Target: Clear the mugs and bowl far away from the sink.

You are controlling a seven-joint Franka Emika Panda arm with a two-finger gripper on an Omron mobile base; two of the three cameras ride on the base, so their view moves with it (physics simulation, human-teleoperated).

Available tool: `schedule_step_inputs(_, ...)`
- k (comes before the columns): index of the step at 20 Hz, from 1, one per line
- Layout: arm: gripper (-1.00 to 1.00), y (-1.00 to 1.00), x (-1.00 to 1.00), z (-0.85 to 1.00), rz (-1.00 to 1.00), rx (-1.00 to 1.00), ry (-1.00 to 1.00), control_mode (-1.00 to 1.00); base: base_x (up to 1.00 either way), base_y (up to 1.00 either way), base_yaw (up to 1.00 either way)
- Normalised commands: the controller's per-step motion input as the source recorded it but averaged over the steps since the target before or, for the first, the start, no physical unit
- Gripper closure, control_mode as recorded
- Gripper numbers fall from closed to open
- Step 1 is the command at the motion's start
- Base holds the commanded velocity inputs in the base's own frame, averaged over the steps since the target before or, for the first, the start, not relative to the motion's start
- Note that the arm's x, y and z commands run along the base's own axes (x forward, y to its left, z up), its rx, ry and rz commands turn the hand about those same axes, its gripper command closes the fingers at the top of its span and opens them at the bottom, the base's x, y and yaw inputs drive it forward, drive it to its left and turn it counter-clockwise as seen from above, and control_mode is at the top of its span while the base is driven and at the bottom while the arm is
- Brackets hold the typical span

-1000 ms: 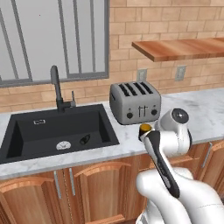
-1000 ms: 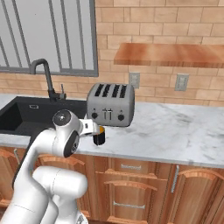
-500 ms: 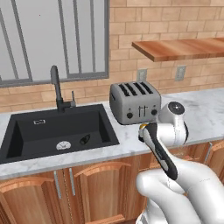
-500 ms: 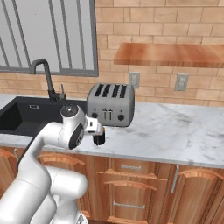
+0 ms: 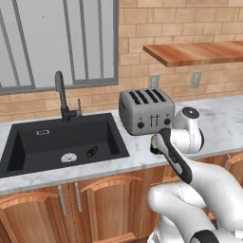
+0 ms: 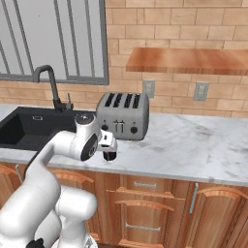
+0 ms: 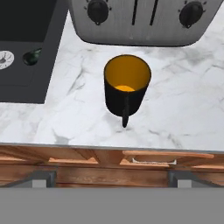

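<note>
The black mug (image 7: 126,89) with an orange-yellow inside stands upright on the marble counter, just in front of the toaster and near the counter's front edge. Its handle points toward the counter's front edge. My gripper (image 7: 111,178) is open, its fingertips (image 7: 43,177) spread wide and held above the mug without touching it. In the right base view the gripper (image 6: 110,145) hangs right over the mug (image 6: 111,156). The black sink (image 5: 61,142) lies left of the mug. The white-grey mug and the red bowl are out of view.
A silver four-slot toaster (image 5: 144,111) stands just behind the mug. A small dark object (image 5: 92,152) lies in the basin by the drain (image 5: 69,157). The black faucet (image 5: 60,95) rises behind the sink. The marble counter (image 6: 193,145) stretches right under a wooden shelf (image 6: 189,60).
The black mug is still at the same spot on the counter by its front edge. The wrist has swung slightly up and toward the toaster.
</note>
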Motion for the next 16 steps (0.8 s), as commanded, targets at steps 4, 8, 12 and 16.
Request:
schedule_step_inputs(4, -1.0, -0.01, 0.01, -0.52, 0.0, 0.0, 0.0, -1.0, 0.0, 0.0, 0.0)
schedule_step_inputs(8, -1.0, -0.01, 0.12, -0.34, 0.0, 0.0, 0.0, -1.0, 0.0, 0.0, 0.0)
schedule_step_inputs(12, -1.0, -0.02, 0.33, -0.2, 0.0, 0.0, 0.0, -1.0, 0.0, 0.0, 0.0)
schedule_step_inputs(16, -1.0, -0.05, 0.29, -0.09, 0.0, 0.0, 0.0, -1.0, 0.0, 0.0, 0.0)
